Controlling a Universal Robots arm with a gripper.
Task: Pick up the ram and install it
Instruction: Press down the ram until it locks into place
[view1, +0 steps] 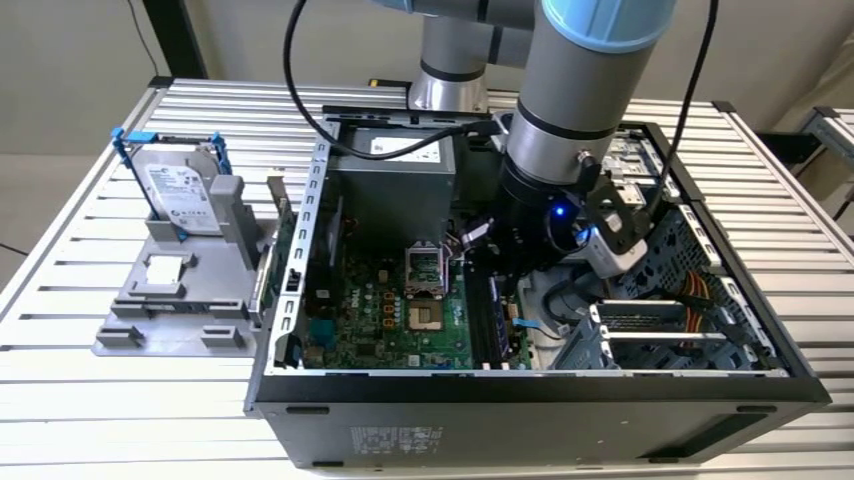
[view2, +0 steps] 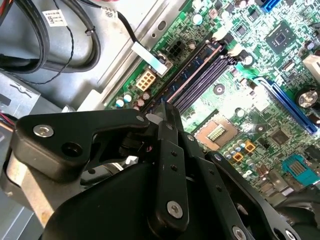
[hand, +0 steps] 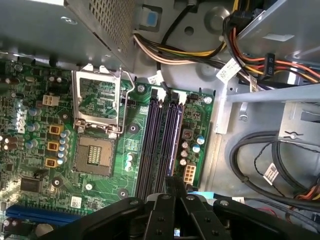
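Note:
Inside the open computer case (view1: 534, 385), my gripper (view1: 483, 268) reaches down onto the green motherboard (view1: 387, 320). In both wrist views its black fingers are pressed together over the memory slots beside the processor socket (hand: 97, 107). The ram (view2: 192, 70) is a thin dark stick with bluish chips. It stands on edge in the slot nearest the white power connector (view2: 147, 80) and runs straight out from between the fingertips. In the first wrist view the ram (hand: 171, 140) lies in line with the gripper (hand: 172, 182). In the second wrist view the gripper (view2: 161, 112) hides the ram's near part.
A silver hard drive with blue handles (view1: 180, 195) stands on a grey fixture (view1: 174, 310) at the exterior view's left, outside the case. The power supply (view1: 394, 165) and cable bundles (hand: 260, 160) crowd the slots. A drive cage (view1: 667, 330) fills the case's right side.

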